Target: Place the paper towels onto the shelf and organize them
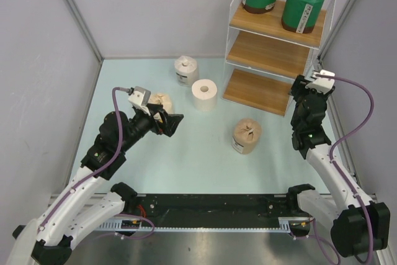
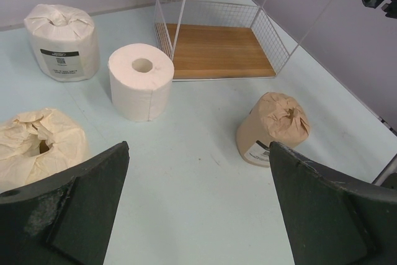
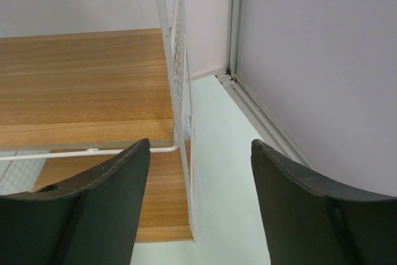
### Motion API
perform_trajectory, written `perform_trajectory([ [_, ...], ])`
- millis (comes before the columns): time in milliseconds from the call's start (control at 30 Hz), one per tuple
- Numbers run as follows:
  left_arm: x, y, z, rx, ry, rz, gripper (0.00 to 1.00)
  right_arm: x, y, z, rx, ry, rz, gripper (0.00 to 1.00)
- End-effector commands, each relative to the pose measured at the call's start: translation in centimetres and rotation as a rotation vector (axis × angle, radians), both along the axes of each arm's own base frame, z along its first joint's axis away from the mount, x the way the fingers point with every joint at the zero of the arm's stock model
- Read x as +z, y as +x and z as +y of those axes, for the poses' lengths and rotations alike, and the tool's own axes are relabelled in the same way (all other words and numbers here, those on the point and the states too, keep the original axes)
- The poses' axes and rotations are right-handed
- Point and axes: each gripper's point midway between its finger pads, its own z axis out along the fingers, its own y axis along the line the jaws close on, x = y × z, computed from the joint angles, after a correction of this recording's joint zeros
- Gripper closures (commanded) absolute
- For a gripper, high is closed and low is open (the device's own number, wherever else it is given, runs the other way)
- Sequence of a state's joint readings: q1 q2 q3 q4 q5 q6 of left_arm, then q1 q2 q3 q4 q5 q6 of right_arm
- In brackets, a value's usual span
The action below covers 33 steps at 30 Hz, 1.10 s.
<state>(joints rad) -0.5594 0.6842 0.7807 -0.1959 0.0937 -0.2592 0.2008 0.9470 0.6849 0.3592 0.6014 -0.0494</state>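
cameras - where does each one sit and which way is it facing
Top external: above and behind the bases, looking down on the table; the left arm and right arm both show.
Left wrist: on the left arm, low, facing across the table toward the shelf; the open left gripper frames the bottom.
Right wrist: close by the shelf's right end, facing its boards and the wall; the open right gripper shows below.
Shared: top and left wrist both show the bare white roll and the tan roll.

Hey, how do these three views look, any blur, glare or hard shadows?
Top view: even light, no glare, a faint shadow under the tan roll. Left wrist: the bare white roll sharp, the shelf wires lean outward. Right wrist: wood grain crisp.
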Motion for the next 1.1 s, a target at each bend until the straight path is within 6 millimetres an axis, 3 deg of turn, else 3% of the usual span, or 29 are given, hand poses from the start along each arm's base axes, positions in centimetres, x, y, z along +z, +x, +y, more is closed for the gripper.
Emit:
perform_trajectory([
  [0, 1.4, 0.1, 0.1, 0.000, -0.014, -0.047, 0.00, 1.7, 0.5, -0.8, -0.029, 0.015, -0.079, 0.32],
  [300, 1.7, 0.6, -0.4, -0.008, -0.033, -0.063, 0.00, 1.3, 1.6, -0.6, -0.013, 0.021, -0.077, 0.40],
  [367, 2.9, 1.3, -1.0, -0.016, -0.066, -0.108, 0.00, 1.5, 1.6, -0.6, -0.010, 0.029, -0.082, 0.41],
  [400, 2.2, 2.2, -1.6, -0.017, -0.063, -0.085, 0.00, 1.4, 1.6, -0.6, -0.008, 0.031, -0.082, 0.41],
  [433, 4.1, 3.0, -2.2, -0.019, -0.105, -0.145, 0.00, 1.6, 1.6, -0.5, -0.005, 0.034, -0.085, 0.41],
  [467, 4.4, 3.5, -2.7, -0.026, -0.115, -0.155, 0.00, 1.5, 1.6, -0.5, -0.004, 0.037, -0.083, 0.41],
  [500, 2.9, 5.2, -3.9, -0.028, -0.093, -0.118, 0.00, 1.7, 1.6, -0.4, -0.004, 0.042, -0.087, 0.41],
  [533, 4.8, 6.1, -4.5, -0.022, -0.114, -0.168, 0.00, 1.6, 1.6, -0.4, -0.004, 0.043, -0.083, 0.41],
  [800, 6.0, 14.5, -11.8, 0.004, -0.050, -0.256, 0.00, 2.3, 1.8, 0.0, 0.018, 0.073, -0.088, 0.40],
  [833, 7.8, 15.1, -12.4, 0.003, -0.065, -0.296, 0.00, 2.2, 1.7, 0.0, 0.020, 0.074, -0.083, 0.40],
  [867, 6.4, 16.7, -13.1, 0.035, -0.039, -0.278, 0.00, 2.4, 1.7, 0.1, 0.025, 0.076, -0.087, 0.40],
  [900, 8.1, 17.3, -13.6, 0.041, -0.046, -0.320, 0.00, 2.2, 1.7, 0.1, 0.025, 0.075, -0.082, 0.40],
  [933, 8.2, 17.7, -14.1, 0.045, -0.045, -0.329, 0.00, 2.2, 1.7, 0.1, 0.025, 0.075, -0.079, 0.40],
  [967, 6.9, 19.0, -14.8, 0.064, -0.022, -0.318, 0.00, 2.3, 1.7, 0.0, 0.023, 0.073, -0.080, 0.40],
  [1000, 8.4, 19.5, -15.0, 0.082, -0.028, -0.358, 0.00, 2.1, 1.7, -0.1, 0.017, 0.074, -0.075, 0.40],
  [1033, 8.2, 20.0, -15.5, 0.091, -0.022, -0.364, 0.00, 2.0, 1.7, 0.0, 0.019, 0.078, -0.073, 0.40],
  [1067, 6.9, 21.1, -16.0, 0.109, -0.001, -0.353, 0.00, 2.1, 1.7, -0.1, 0.019, 0.079, -0.076, 0.40],
])
